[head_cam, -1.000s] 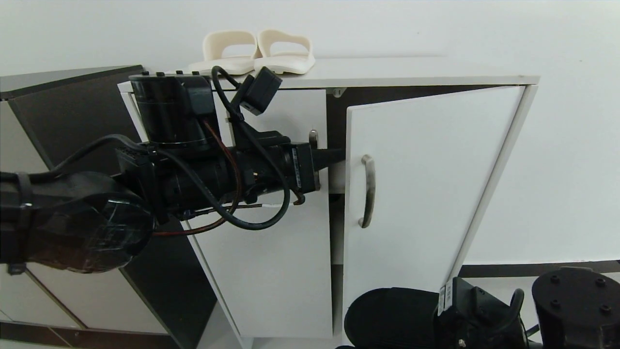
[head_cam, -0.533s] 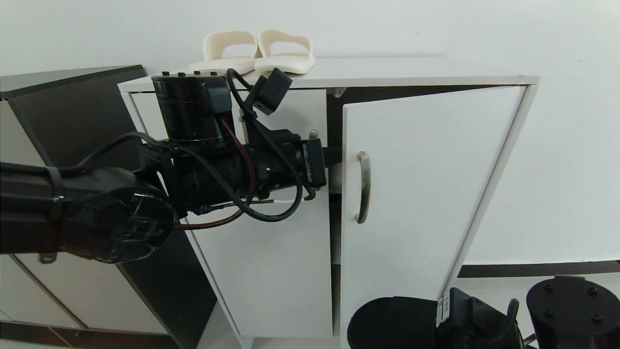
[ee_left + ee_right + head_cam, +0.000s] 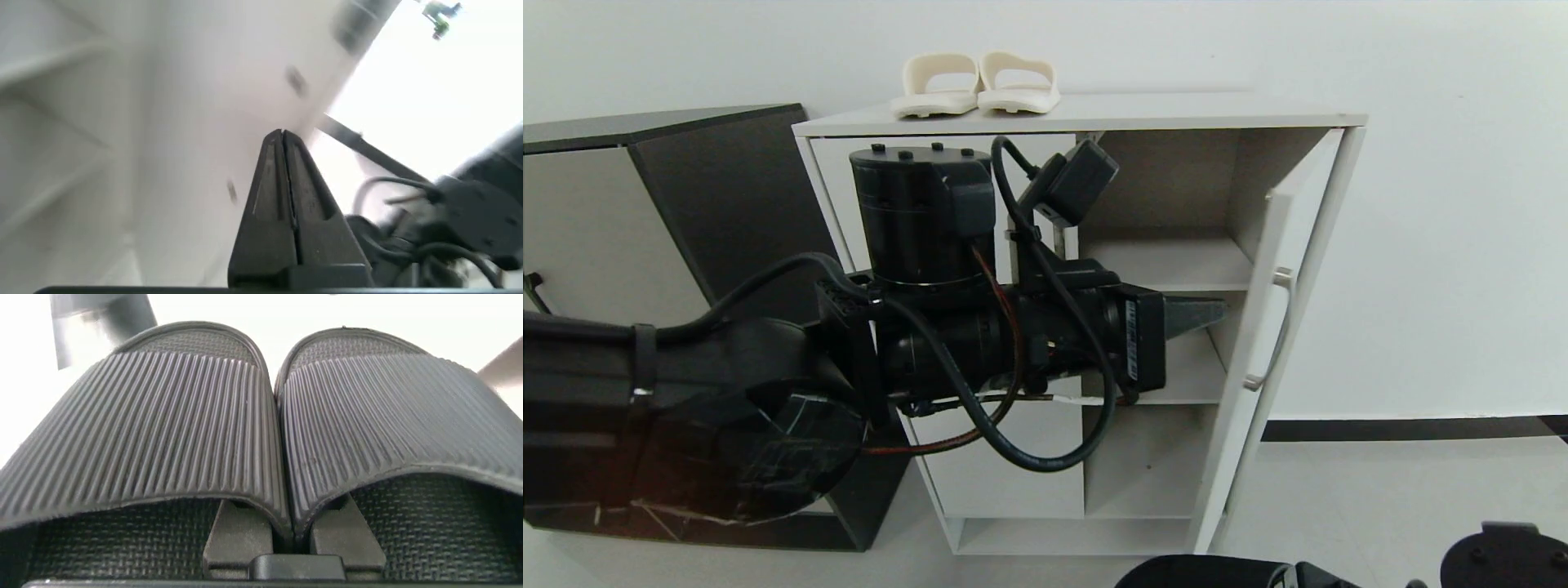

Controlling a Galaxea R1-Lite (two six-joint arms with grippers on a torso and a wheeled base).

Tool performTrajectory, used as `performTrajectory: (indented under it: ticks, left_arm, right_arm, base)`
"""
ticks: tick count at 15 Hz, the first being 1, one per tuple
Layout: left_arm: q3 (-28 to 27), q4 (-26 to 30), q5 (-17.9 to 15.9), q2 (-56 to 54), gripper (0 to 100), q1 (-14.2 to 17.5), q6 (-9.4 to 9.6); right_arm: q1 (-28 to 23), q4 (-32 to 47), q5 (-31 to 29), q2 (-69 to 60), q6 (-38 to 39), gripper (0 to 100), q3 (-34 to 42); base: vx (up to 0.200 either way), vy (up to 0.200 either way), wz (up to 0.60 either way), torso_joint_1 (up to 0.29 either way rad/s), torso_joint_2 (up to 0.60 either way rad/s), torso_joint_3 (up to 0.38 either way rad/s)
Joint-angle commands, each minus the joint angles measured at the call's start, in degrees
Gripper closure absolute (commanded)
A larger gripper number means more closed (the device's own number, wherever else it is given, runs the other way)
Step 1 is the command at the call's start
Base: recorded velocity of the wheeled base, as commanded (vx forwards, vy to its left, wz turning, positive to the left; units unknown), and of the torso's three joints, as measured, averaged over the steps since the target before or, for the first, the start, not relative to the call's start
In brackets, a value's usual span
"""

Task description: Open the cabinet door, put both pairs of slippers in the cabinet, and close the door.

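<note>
The white cabinet (image 3: 1094,114) stands against the wall with its right door (image 3: 1286,245) swung wide open, so the shelves (image 3: 1168,261) inside show. A cream pair of slippers (image 3: 976,82) lies on the cabinet top. My left gripper (image 3: 1209,313) is shut with nothing in it, just in front of the open compartment beside the door's inner face; its closed fingers (image 3: 283,139) point at blurred white panels. My right gripper (image 3: 292,531) is shut on a black ribbed pair of slippers (image 3: 270,433), pinching their inner edges together; this pair (image 3: 1201,572) sits low at the front.
The cabinet's left door (image 3: 1005,465) is shut behind my left arm. A dark cabinet (image 3: 719,180) adjoins the white one on the left. The metal handle (image 3: 1274,327) sticks out from the open door. Bare floor (image 3: 1380,490) lies to the right.
The right door has swung from barely ajar to wide open. My left gripper moved right along with it. The camera has pulled back, so the cabinet looks smaller.
</note>
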Motion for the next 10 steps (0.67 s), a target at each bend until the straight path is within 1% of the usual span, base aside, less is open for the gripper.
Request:
performTrajectory:
  ticks: [1,3,5,6,7,8,9,10]
  left_arm:
    - [0.31,-1.06,0.19,0.37,100,-0.68,-0.10]
    - [1.01,-2.64,0.54,0.10,100,2.84,-0.19]
    - [2.68,-3.08,0.80,-2.09,100,7.06,-0.19]
    - [4.62,-3.08,2.21,-4.64,100,9.34,-0.01]
    - [8.75,-2.73,5.90,-10.80,100,11.10,0.16]
    - [11.65,-1.67,9.86,-16.33,100,12.15,0.16]
    - [12.97,0.96,13.64,-20.02,100,13.03,0.16]
    - [13.84,11.60,25.59,-26.26,100,14.17,1.13]
  right_arm:
    - [2.29,-0.16,-0.10,-1.28,0.03,100,0.38]
    - [2.02,-0.34,-0.10,-1.01,0.47,100,-0.50]
    - [-0.09,-0.34,-0.45,0.66,1.09,100,-2.52]
    - [-2.46,-0.34,-1.77,2.41,2.41,100,-4.98]
    - [-4.30,-0.42,-9.68,5.58,5.57,100,-8.58]
    - [-4.48,-1.13,-19.52,8.57,8.47,100,-11.48]
    - [-4.57,-2.36,-25.85,10.33,10.58,100,-13.77]
    - [-4.92,-3.06,-32.27,12.08,13.30,100,-18.51]
  base:
    - [-0.200,0.000,0.00,-0.002,-0.01,0.007]
    - [-0.200,0.000,0.00,0.000,0.01,0.009]
    - [0.000,0.000,0.00,0.000,0.00,0.000]
    - [0.000,0.000,0.00,0.000,0.00,0.000]
    - [0.000,0.000,0.00,0.000,0.00,0.000]
    - [0.000,0.000,0.00,0.000,0.00,0.000]
    - [0.000,0.000,0.00,0.000,0.00,0.000]
    - [0.000,0.000,0.00,0.000,0.00,0.000]
